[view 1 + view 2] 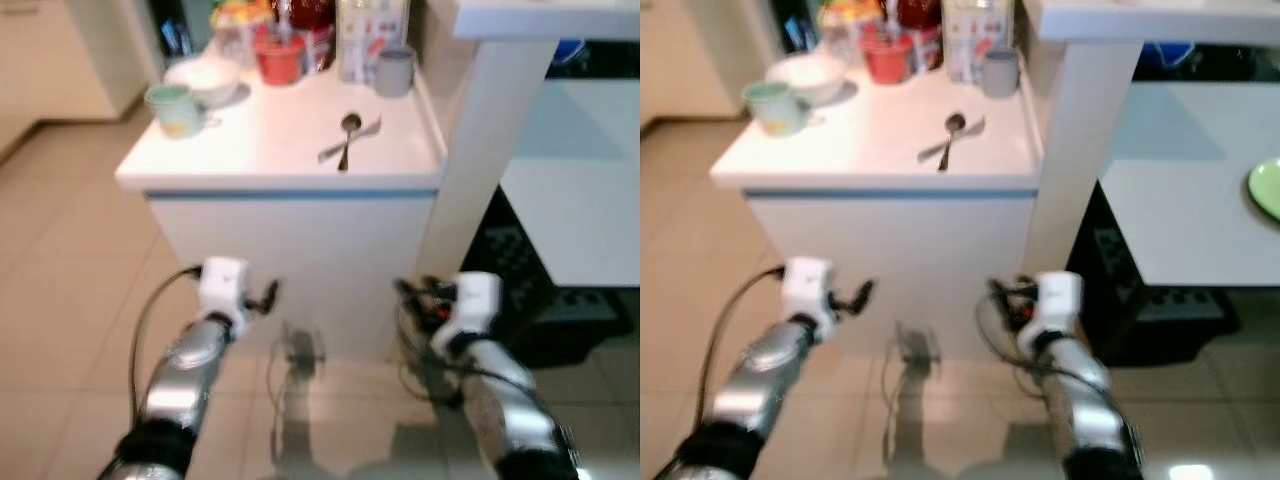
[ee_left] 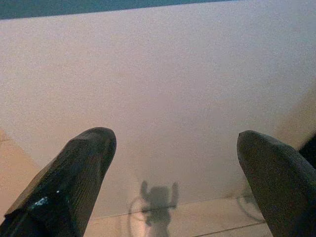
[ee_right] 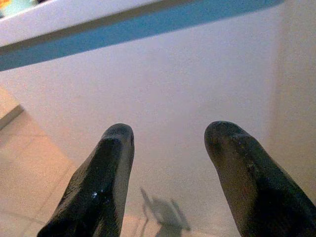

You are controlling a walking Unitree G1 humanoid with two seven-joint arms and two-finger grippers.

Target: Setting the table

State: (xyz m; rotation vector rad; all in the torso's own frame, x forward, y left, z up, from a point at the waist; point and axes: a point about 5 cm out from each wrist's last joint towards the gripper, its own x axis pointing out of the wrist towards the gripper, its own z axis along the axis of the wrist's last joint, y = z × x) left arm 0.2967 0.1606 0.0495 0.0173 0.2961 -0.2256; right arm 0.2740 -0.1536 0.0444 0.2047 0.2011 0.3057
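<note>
The robot stood facing a white cabinet, with the tabletop (image 1: 290,150) above and ahead of both arms. Left gripper (image 2: 173,163) and right gripper (image 3: 168,158) were both held low, pointed at the cabinet's white front panel; fingers spread apart on each, nothing between them.

The cutlery lay on the tabletop near its front edge: a spoon (image 1: 347,135) crossed over a second silver piece, possibly a fork (image 1: 352,140), though blur prevented certainty. Further back stood a green mug (image 1: 176,108), a white bowl (image 1: 205,78), a red cup (image 1: 279,58) and a grey cup (image 1: 394,70). A green plate (image 1: 1268,190) sat at the edge of a separate white table to the right.

Handling judgement: the spoon is likely light, rigid and smooth metal, lying flat, so it offers little height for the fingers and may slide or skate on the glossy surface. Best hold is probably across the narrow handle, mid-length, clear of the crossing point. The mug and bowl look ceramic, so heavier and breakable; take them at the rim or body wall.
</note>
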